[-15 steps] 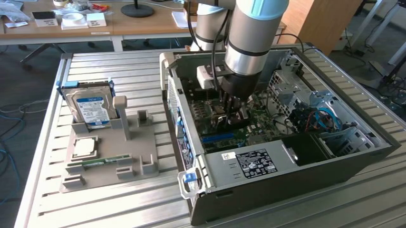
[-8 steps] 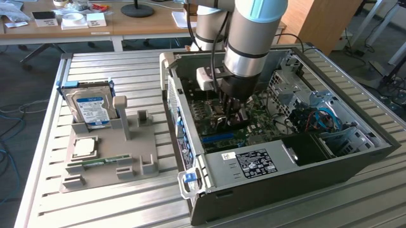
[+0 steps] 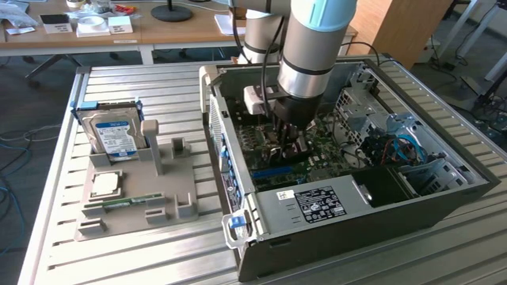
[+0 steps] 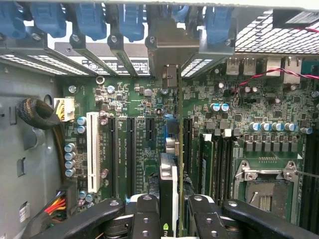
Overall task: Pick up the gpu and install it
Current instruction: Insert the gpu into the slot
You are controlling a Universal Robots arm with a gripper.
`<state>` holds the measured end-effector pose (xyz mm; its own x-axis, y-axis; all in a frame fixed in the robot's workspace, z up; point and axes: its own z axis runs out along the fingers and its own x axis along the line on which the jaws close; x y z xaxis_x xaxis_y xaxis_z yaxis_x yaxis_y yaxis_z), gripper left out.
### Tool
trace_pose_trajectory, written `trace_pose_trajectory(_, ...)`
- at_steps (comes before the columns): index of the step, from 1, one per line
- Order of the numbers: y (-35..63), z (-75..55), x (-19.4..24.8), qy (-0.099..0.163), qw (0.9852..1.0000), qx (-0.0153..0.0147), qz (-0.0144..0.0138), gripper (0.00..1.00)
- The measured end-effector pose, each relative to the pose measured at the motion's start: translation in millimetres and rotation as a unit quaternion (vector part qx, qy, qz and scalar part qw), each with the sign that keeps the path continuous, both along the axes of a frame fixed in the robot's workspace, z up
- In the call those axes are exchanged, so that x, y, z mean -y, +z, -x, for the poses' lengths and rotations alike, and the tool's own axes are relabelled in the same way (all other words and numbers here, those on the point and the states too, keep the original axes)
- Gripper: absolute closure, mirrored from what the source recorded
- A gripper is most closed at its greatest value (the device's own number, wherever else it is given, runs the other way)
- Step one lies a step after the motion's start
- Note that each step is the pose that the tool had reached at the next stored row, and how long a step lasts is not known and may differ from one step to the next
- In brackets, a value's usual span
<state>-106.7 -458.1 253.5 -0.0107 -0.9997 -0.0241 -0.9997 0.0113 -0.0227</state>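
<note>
The gripper (image 4: 169,216) is clamped on the gpu (image 4: 168,179), held edge-on; its long axis runs 12 to 6 o'clock over the motherboard (image 4: 134,107).

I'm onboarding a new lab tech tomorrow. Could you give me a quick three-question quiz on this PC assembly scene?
1. True or false: the gripper grips the thin dark gpu card edge-on above the green motherboard.
2. Where is the boxy hard drive with the blue-white label? A) inside the open grey computer case B) upright in the grey parts holder C) in the gripper
3. Fill in: the socket with a silver metal frame holds ___ chip.

Key: 1 true; 2 B; 3 no
</note>
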Motion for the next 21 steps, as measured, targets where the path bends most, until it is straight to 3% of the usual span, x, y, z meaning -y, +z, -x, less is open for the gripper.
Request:
trace_pose_trajectory(10, -6.5, 0.5, -0.7, -0.007, 1.0000, -0.0001, 0.0033, 0.73)
trace_pose_trajectory(21, -8.5, 2.3, -1.3, -0.008, 1.0000, 0.0001, 0.0050, 0.73)
